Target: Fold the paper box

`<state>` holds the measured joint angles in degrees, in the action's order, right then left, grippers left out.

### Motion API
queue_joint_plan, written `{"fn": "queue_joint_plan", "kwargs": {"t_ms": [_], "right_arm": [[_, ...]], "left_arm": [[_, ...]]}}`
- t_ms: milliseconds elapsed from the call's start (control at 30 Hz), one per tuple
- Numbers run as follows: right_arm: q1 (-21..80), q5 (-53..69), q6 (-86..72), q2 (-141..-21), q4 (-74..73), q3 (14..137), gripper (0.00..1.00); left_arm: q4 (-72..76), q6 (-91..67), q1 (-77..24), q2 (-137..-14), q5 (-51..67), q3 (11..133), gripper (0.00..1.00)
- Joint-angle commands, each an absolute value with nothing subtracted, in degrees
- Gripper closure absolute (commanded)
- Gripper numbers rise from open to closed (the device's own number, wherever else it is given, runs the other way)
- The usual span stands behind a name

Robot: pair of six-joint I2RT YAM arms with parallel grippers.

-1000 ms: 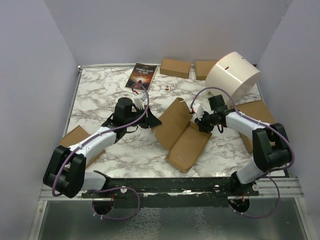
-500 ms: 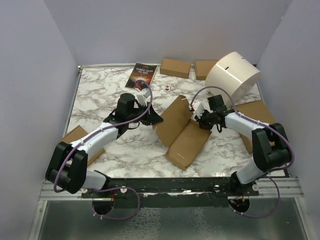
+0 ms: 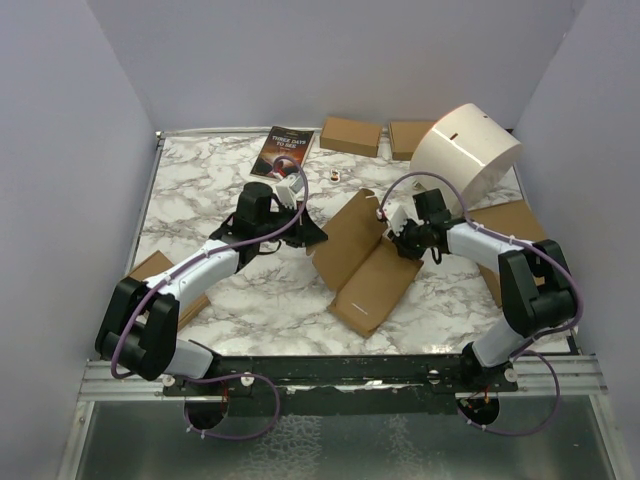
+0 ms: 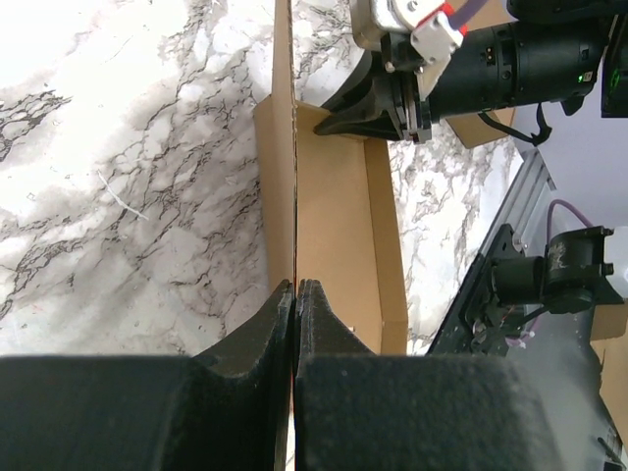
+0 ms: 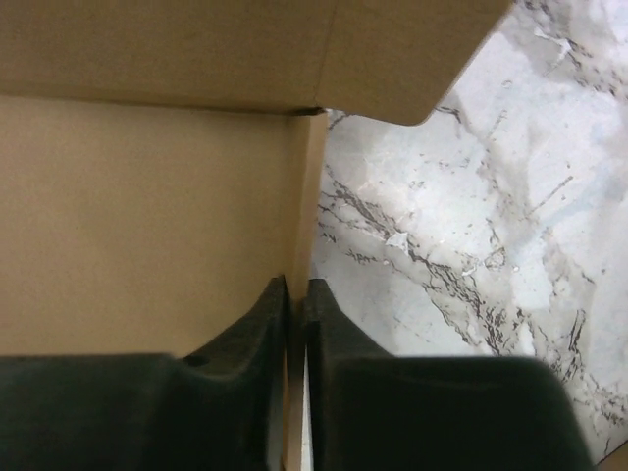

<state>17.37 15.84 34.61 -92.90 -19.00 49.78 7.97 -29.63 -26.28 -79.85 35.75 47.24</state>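
Both jaws pinch thin flap edges of the paper box [image 3: 372, 285], half-open at the middle of the worktop [image 3: 200, 190]; the cardboard seems light, stiff, best held near creases.

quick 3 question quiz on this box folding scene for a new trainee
1. True or false: the left gripper stands open, clear of the box.
2. The right gripper pinches: A a box wall; B a cable; C nothing.
3. The book lies by which edge of the table, far or near?
Key: 1 false, it is shut on a box edge. 2 A. 3 far.
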Motion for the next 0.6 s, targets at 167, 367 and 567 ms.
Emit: {"fn": "queue_joint_plan", "kwargs": {"t_ms": [167,367,567], "right_arm": [[19.2,2.0,34.9,-92.6,-12.5,45.6,0.99],[19.2,9.3,33.6,-93.6,-17.9,48.4,0.86],[19.1,14.4,31.3,-90.7,-19.5,50.3,0.65]], "left_arm": [[5.5,-26.8,-26.7,-80.2,36.6,50.4,1.00],[4.7,-26.5,-26.7,-81.2,36.6,51.5,1.00],[3.5,-25.8,-26.7,-80.7,36.2,52.0,1.00]]}}
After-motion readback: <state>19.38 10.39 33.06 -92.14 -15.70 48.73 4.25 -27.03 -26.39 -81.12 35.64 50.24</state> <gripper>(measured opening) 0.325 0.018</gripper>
